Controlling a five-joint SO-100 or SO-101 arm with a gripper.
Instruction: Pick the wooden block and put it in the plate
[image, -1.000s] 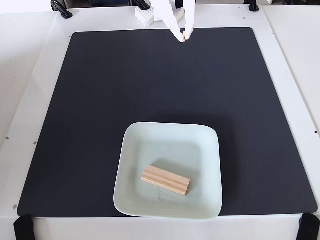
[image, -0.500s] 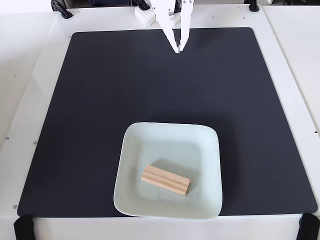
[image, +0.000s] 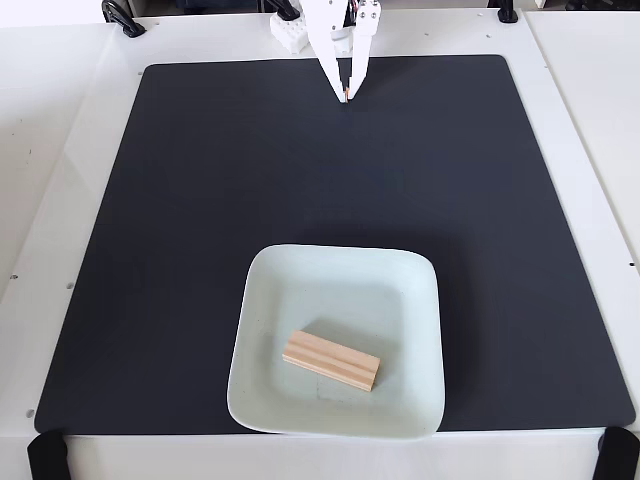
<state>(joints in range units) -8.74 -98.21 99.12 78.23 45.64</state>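
Black matting (image: 200, 200) covered your white table (image: 60, 150) in the fixed view. Your pincer (image: 345, 96) hung over the mat's far edge, its two white fingers drawn together to a point and gripping nothing. Well apart from it, toward the near edge, sat the plate (image: 262, 300). Your block (image: 331, 360) lay flat inside that plate, slightly askew.
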